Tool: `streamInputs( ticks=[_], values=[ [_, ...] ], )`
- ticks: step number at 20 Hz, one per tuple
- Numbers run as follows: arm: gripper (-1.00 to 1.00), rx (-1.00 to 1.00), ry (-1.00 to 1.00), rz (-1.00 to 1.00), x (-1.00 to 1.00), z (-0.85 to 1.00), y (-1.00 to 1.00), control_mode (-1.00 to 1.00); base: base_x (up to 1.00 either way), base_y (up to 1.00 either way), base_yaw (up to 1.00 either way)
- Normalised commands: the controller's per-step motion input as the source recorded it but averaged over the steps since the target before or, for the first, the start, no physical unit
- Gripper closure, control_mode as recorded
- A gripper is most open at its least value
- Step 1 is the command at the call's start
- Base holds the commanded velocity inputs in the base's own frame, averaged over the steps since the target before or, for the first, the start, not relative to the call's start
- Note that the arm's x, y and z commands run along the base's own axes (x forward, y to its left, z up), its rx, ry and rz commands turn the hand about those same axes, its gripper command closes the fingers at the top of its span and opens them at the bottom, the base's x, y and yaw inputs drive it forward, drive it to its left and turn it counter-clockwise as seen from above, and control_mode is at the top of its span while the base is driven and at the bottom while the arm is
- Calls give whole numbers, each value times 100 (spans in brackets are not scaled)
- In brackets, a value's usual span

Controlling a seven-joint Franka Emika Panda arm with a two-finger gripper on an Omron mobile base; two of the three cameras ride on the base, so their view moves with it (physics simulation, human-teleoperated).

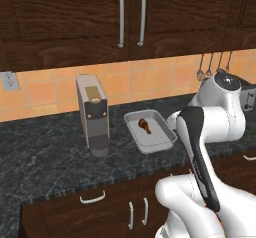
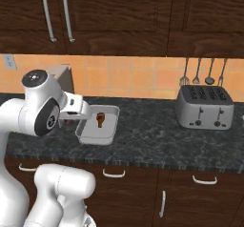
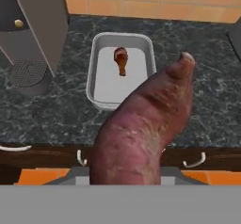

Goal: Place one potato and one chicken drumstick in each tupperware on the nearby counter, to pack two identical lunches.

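Hand view: I see my gripper clamped on the potato, above the counter's front edge; drumstick lies in the tupperware.

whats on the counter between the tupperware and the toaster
Nothing: in the right base view, the counter between the tupperware with the chicken drumstick and the toaster is bare dark stone.
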Motion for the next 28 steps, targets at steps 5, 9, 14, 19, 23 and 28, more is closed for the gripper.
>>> streamInputs(
  ticks=[5,9,14,19,23,28],
  values=[
    [100,-26,0,0,18,-94,22,-100,0,0,0],
    [100,0,8,9,87,-43,8,-100,0,0,0],
    [100,5,5,-2,88,-10,0,-100,0,0,0],
    [100,21,13,-21,72,-10,0,-100,0,0,0],
    [100,10,9,-8,44,-25,0,-100,0,0,0],
    [100,1,10,0,21,-71,-5,-100,0,0,0]
  ],
)
